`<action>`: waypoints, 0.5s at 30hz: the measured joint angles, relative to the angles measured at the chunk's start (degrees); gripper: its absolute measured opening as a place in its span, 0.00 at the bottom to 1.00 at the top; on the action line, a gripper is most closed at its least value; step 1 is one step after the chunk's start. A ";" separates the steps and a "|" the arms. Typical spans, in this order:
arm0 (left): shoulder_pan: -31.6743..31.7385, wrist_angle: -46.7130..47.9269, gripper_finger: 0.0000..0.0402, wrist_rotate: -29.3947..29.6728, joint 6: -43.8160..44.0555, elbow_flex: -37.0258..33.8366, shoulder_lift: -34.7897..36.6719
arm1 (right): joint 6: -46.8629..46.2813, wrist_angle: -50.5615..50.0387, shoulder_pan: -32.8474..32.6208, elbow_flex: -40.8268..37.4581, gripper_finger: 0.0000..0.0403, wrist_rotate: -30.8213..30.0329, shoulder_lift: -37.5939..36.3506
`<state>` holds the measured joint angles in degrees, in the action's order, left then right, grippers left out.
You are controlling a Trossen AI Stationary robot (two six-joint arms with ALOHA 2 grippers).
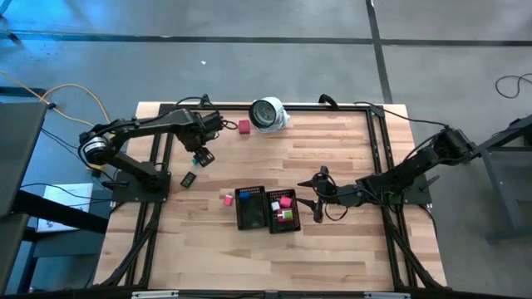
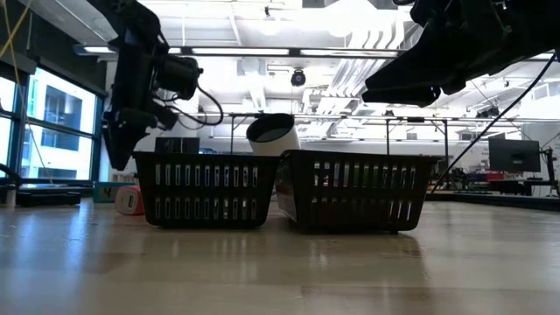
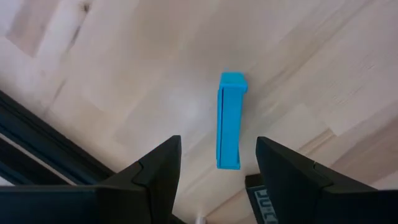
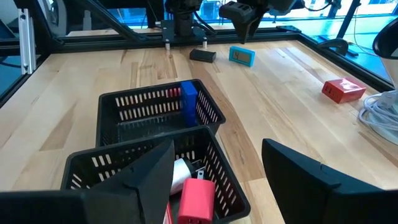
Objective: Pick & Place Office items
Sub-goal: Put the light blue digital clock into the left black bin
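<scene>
A: Where is the left gripper [image 1: 202,156]?

B: Upper left of the high view, fingers spread and empty above a small blue digital clock standing on the wooden table [image 1: 332,158].

A: And the right gripper [image 1: 314,193]?

B: Centre right, open beside two black mesh trays [image 1: 268,208] holding pink, perhaps green, pieces [image 1: 285,208].

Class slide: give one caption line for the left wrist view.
Open left gripper poised above a blue digital clock standing on the wooden table.
</scene>
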<state>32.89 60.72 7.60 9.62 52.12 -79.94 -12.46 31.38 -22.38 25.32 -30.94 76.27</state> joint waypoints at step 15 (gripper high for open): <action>-0.07 -6.48 0.50 -3.33 0.92 -4.79 0.00 | -0.01 0.02 -0.01 0.00 0.57 1.36 0.02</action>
<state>32.82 54.24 4.27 10.55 47.33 -79.94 -12.47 31.40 -22.39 25.32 -29.58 76.29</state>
